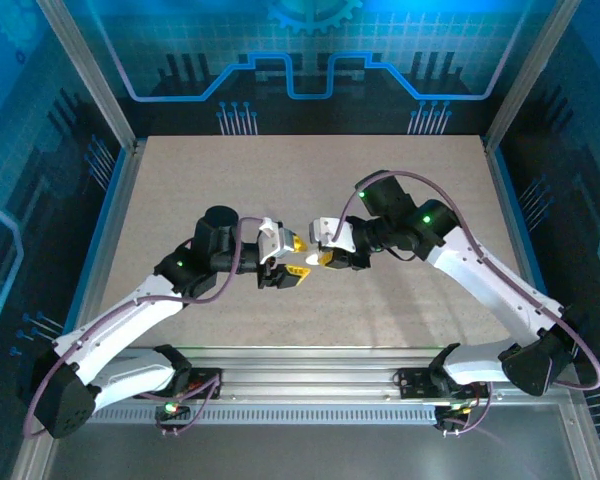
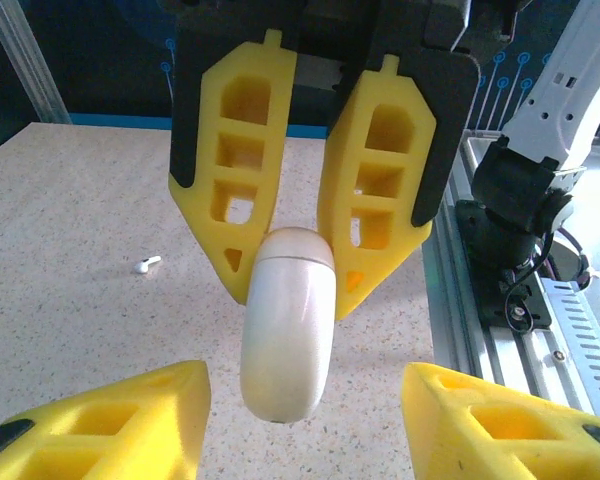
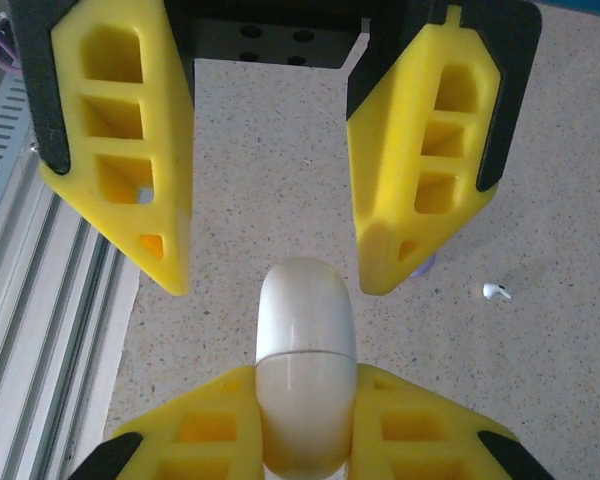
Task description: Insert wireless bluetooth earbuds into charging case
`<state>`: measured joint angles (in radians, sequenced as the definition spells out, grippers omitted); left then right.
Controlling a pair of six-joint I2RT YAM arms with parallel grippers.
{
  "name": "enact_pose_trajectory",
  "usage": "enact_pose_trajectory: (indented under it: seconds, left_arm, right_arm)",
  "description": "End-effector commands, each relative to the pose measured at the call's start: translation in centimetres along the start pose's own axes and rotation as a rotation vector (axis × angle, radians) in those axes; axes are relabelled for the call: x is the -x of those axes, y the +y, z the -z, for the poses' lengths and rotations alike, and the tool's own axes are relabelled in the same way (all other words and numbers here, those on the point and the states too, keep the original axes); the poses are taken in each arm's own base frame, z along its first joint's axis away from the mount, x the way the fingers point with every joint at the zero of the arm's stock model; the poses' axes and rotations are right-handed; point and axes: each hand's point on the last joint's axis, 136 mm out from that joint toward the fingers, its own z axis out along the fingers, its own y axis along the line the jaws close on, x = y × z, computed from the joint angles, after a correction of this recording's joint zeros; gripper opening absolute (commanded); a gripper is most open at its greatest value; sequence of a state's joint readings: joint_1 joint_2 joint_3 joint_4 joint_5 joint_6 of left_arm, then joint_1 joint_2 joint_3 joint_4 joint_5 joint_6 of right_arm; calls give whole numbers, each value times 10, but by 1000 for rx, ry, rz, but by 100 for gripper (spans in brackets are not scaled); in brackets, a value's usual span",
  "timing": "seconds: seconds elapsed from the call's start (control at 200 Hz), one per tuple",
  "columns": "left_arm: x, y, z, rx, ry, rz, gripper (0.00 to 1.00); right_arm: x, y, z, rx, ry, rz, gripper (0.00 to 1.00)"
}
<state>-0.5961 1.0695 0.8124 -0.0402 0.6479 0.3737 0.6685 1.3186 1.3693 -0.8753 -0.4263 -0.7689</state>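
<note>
Right fingers (image 3: 195, 430) clamp charging case (image 3: 305, 320) steady; left fingers (image 3: 120, 150) half-open astride free end, likely to open it; earbud (image 3: 496, 291) lies nearby.

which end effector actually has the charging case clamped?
The right end effector: shut on the white charging case. The left end effector is open, straddling the case's free end without touching.
</note>
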Motion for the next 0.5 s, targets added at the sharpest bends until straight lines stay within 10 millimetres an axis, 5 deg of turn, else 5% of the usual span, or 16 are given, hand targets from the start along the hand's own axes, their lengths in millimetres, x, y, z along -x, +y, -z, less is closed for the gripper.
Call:
enact_pose_trajectory:
  seconds: [0.0, 0.495]
  left_arm:
    - [11, 0, -2, -8, -24, -33, 52]
    - [17, -1, -6, -25, -38, -32, 29]
  right_arm:
    - [10, 6, -1, 34, -27, 28, 15]
    - [15, 13, -6, 72, -59, 39, 16]
